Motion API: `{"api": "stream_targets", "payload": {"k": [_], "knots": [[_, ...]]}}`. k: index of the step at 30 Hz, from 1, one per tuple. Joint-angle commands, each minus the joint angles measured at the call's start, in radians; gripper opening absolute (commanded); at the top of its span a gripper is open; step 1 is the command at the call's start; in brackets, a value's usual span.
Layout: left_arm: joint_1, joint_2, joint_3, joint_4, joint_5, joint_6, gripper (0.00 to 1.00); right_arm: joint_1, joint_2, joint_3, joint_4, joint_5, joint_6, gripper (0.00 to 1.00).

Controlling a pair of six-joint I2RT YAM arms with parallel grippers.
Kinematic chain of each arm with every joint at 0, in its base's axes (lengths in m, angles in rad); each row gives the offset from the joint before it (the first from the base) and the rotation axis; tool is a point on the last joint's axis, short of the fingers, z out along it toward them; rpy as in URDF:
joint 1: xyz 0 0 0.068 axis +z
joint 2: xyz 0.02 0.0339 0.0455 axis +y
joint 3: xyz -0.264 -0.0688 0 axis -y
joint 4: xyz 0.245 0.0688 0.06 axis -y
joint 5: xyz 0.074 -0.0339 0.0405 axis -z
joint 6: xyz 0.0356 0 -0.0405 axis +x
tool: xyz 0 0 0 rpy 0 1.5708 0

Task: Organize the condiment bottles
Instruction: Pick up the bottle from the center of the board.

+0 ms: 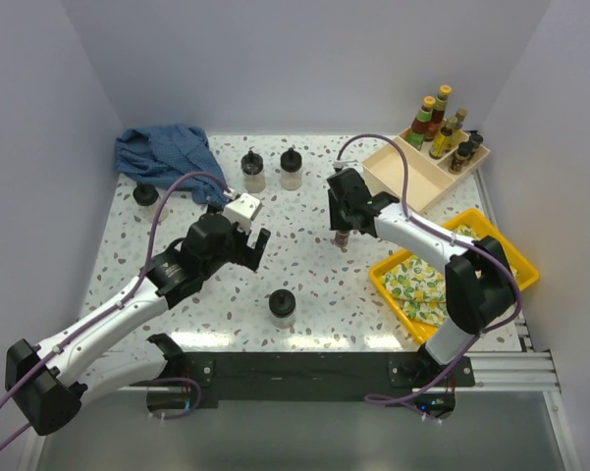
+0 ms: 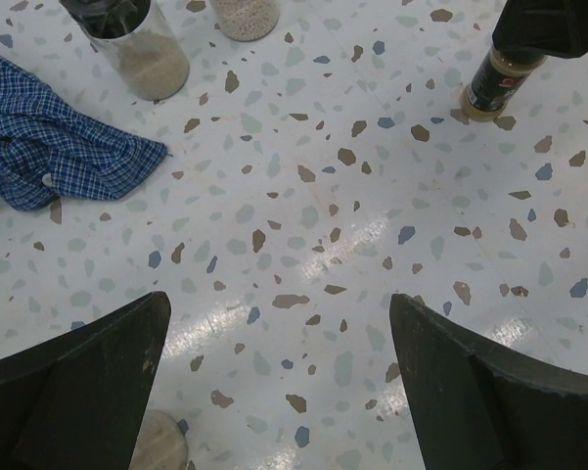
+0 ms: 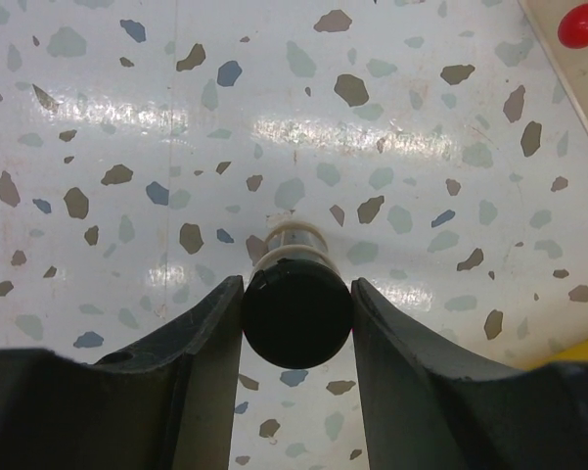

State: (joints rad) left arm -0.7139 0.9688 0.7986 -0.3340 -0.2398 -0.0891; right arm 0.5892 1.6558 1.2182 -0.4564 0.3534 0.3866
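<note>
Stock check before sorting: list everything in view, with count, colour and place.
sauce bottles: about six, red, yellow and dark caps; in the divided tray.
black-lidded jars: four, clear; two back centre, one front centre, one left beside checked cloth.
small shaker: one, dark; centre.
divided tray: one, beige; back right.
yellow tray: one; right, holding lemon-print cloth.
checked cloth: one, blue; back left.
table: one, speckled white.
left gripper: open, over bare table.
right gripper: shut on small shaker.
</note>
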Motion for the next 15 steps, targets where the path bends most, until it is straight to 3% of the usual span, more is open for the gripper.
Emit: {"api": "stream_targets", "payload": {"k": [1, 5, 10, 15], "knots": [[-0.001, 0.001, 0.022, 0.013, -0.015, 0.012, 1.0, 0.004, -0.063, 0.01, 0.016, 0.024, 0.014, 0.14], [-0.001, 0.005, 0.027, 0.012, -0.018, 0.012, 1.0, 0.003, -0.076, 0.11, -0.063, 0.047, 0.017, 0.01], [-0.001, 0.004, 0.025, 0.01, -0.019, 0.012, 1.0, -0.023, -0.024, 0.34, -0.212, 0.134, 0.003, 0.0], [-0.001, 0.004, 0.027, 0.009, -0.021, 0.012, 1.0, -0.14, 0.079, 0.527, -0.324, 0.205, 0.066, 0.0]]}}
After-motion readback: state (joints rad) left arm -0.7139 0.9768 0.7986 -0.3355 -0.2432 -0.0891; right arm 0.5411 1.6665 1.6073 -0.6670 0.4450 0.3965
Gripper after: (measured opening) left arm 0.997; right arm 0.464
